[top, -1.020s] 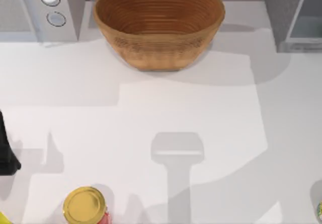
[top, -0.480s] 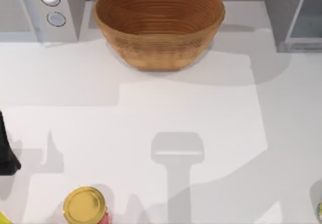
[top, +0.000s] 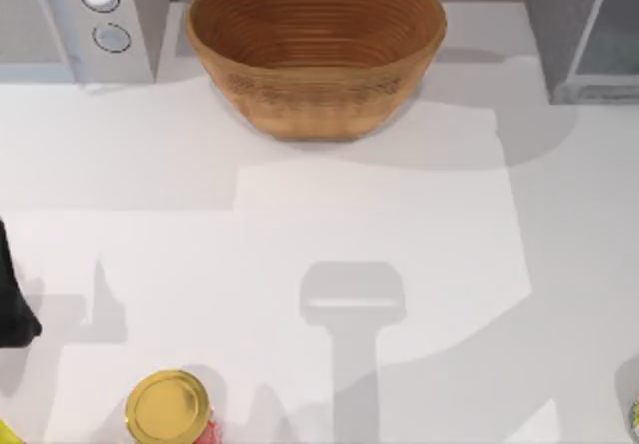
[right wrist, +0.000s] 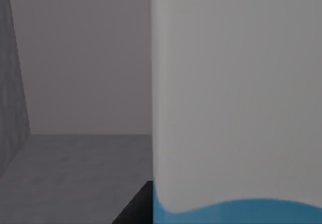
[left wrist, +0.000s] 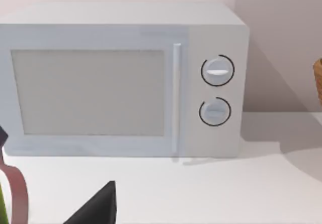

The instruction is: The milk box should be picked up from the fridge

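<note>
Looming close in right wrist view, milk box (right wrist: 236, 108) inside fridge (right wrist: 75, 83), finger state unclear, left arm parked.

The fridge (top: 584, 30) stands in the upper right corner of my top view, a dark-grey speckled cabinet with its pale glassy door. My right wrist view looks into its grey interior, where the milk box (right wrist: 236, 108) stands upright, white above a blue lower band.
</note>
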Controlling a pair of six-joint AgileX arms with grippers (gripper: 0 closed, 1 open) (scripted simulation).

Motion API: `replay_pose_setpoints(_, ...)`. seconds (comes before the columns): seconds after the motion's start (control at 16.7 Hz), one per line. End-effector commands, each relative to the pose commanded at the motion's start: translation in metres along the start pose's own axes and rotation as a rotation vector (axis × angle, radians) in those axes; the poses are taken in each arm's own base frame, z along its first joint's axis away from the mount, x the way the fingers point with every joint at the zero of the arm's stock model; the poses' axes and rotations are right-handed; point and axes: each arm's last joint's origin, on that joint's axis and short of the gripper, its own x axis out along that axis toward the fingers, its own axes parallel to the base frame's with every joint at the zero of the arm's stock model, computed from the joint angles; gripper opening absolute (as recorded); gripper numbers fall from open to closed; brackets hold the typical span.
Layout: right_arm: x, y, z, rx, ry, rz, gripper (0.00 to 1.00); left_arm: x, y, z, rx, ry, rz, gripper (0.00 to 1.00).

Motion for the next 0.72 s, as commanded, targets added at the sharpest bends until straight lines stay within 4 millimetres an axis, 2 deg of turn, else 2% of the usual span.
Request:
replay_pose_setpoints(0.42, 0.000, -0.001, 0.002, 0.001, -0.002, -0.003, 0.00, 0.000, 0.000, 0.000, 0.000, 0.000, 0.000, 1.00)
replay_pose_setpoints(0.72, 0.000, -0.002, 0.033, 0.003, 0.001, -0.003, 0.00, 0.000, 0.000, 0.000, 0.000, 0.000, 0.000, 1.00)
